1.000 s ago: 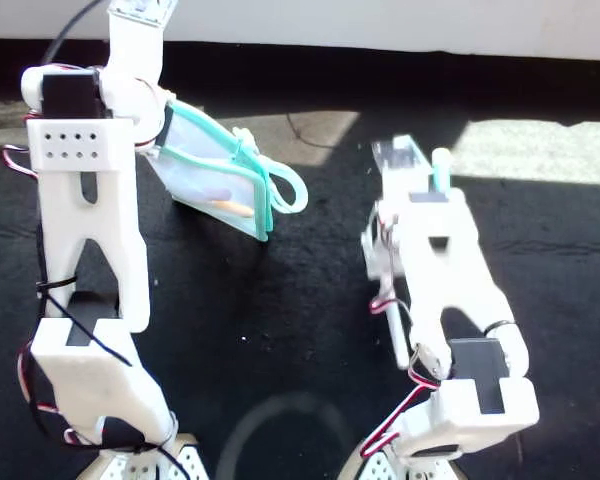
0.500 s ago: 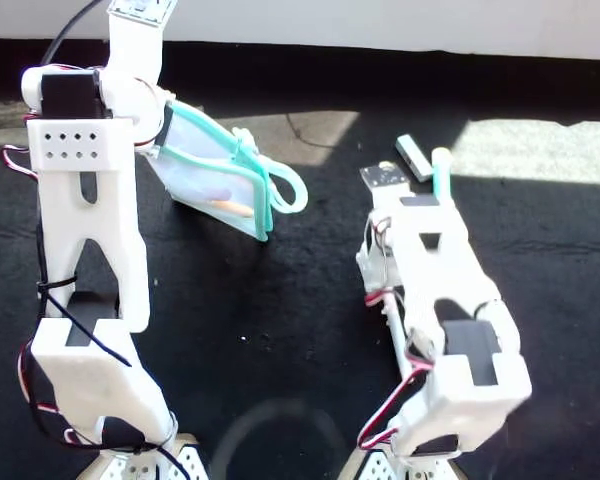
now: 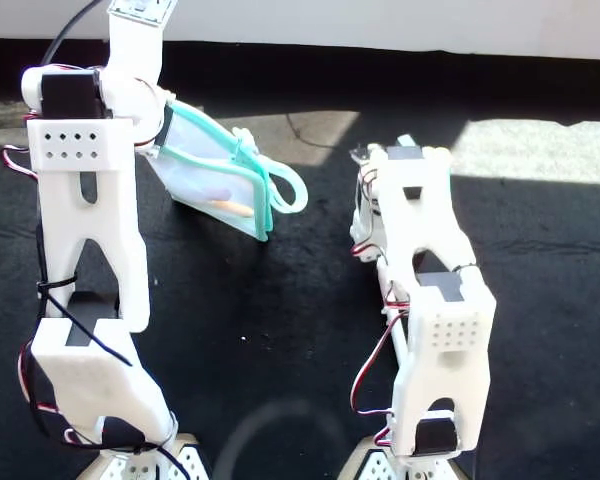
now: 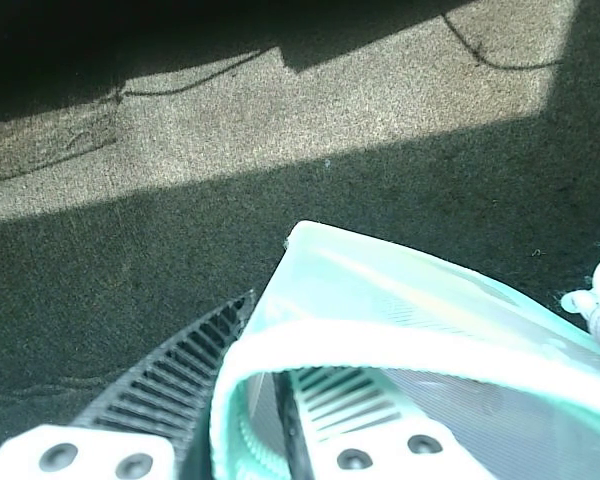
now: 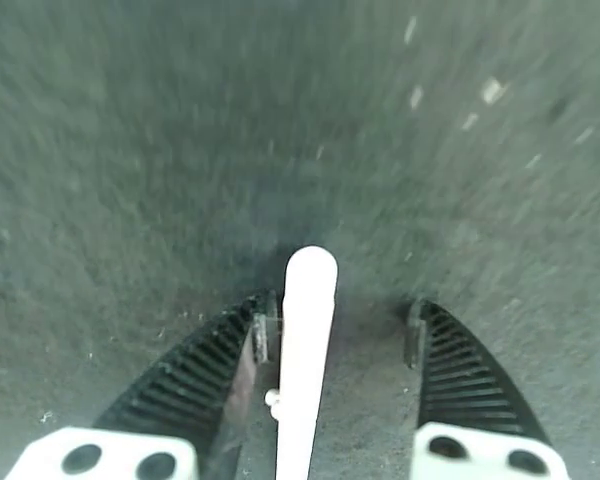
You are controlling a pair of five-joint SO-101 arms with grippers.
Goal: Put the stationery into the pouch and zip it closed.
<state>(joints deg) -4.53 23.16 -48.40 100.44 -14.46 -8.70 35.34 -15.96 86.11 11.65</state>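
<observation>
Left gripper (image 4: 270, 340): clamped on the pouch (image 3: 205, 170). The left wrist view shows the pouch's teal rim passing between the two ribbed fingers, with the clear mesh wall spreading out ahead of the gripper. In the high view the pouch hangs from this gripper, tilted, with its lower corner toward the tabletop (image 3: 280, 330). Whether that corner touches the surface cannot be told. A teal loop strap (image 3: 285, 190) curls off the pouch on the side away from the gripper. A tan stick-shaped item (image 3: 230, 207) lies inside the pouch near its lower edge, well out from the gripper.

Right gripper (image 5: 340, 305): fingers apart and pointed down at the tabletop. A white pen (image 5: 308, 330) with a rounded tip lies lengthwise in the gap between them. It sits just beside one finger (image 5: 220, 370), with a clear space to the other. Contact with the near finger cannot be confirmed. The pen's tip reaches slightly past the fingertips.

The pouch and the left gripper are well apart from the right gripper and the pen. The tabletop is dark and cloth-like, with a sunlit patch (image 4: 280, 110) beyond the left gripper.
</observation>
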